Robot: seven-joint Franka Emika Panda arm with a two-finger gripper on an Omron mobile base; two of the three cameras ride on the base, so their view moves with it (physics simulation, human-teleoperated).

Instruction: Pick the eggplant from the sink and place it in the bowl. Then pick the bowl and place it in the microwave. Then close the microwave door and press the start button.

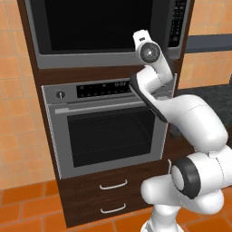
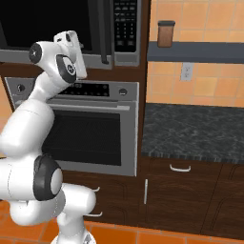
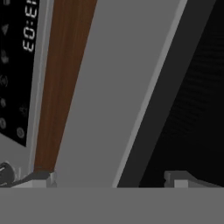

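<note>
Stage: I judge this to be the last leg, closing the door and pressing start; no sink, eggplant or bowl shows from where I sit, so I cannot confirm that the bowl is inside.

Microwave [image 1: 104, 34]: built into the top of the brown cabinet column, above the handled oven [image 1: 106, 131]. Its black window faces me and stands slightly out from the steel frame, so I read the door as still a little ajar.

Microwave door [image 2: 47, 24]: the dark vertical handle [image 2: 106, 33] stands at its right edge, just left of the keypad strip [image 2: 125, 26].

Gripper [image 3: 109, 179]: jaws spread wide with nothing between them. The two tips straddle the lower steel edge of the microwave frame, one toward the wood trim and the oven's clock display, the other over the black glass.

Why it sits there: I think the hand is raised to the microwave's lower right corner because that is the route to the keypad; an empty, spread hand suits a push rather than a grasp.

Arm [image 1: 190, 136]: folded up in front of the oven, wrist close to the cabinet face.

Next need: I would push the door fully shut, then move the hand right and up to the keypad, and bring the fingers together so that one tip lands on a single button.

Risk: wide fingers could hit two keys.
</note>
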